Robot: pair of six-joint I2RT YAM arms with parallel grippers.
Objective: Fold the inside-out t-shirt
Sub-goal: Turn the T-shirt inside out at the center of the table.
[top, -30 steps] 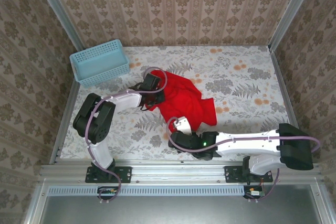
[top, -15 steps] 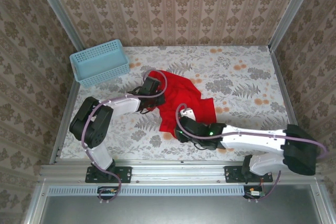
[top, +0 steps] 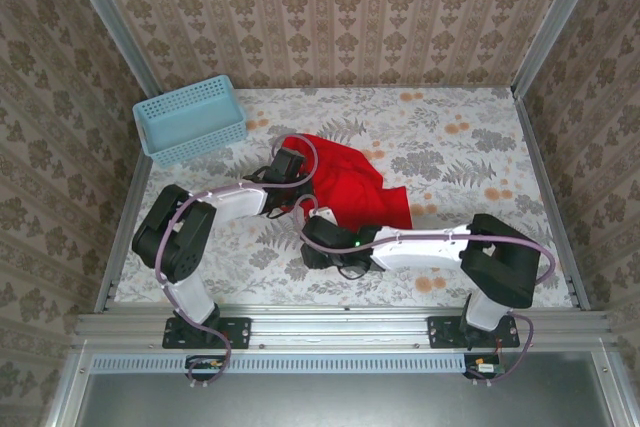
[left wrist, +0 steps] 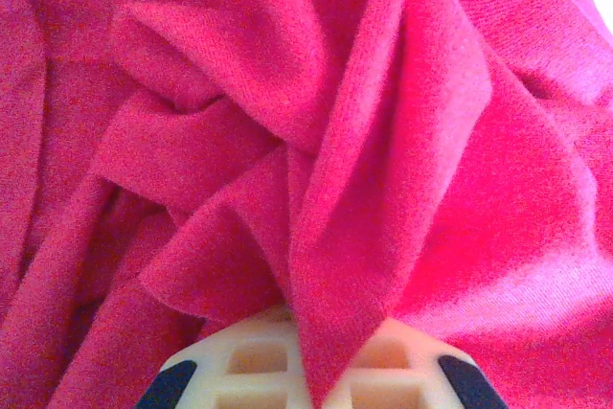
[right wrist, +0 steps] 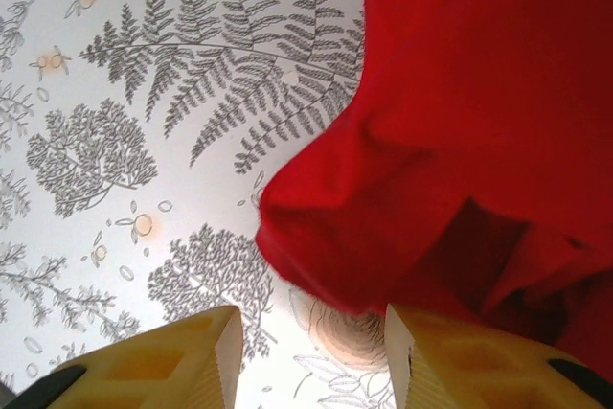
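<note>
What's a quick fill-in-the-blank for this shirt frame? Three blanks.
1. The left claw is shut on a fold of the ____ t-shirt.
2. The right claw hangs over the table with its jaws ____, the shirt's edge just ahead of them.
3. The blue basket sits at the far ____ corner of the table, apart from the shirt.

Missing words: red; open; left.

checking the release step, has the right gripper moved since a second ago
Yes. The right gripper has shifted left, toward the blue basket side, and slightly away from the near edge.
</note>
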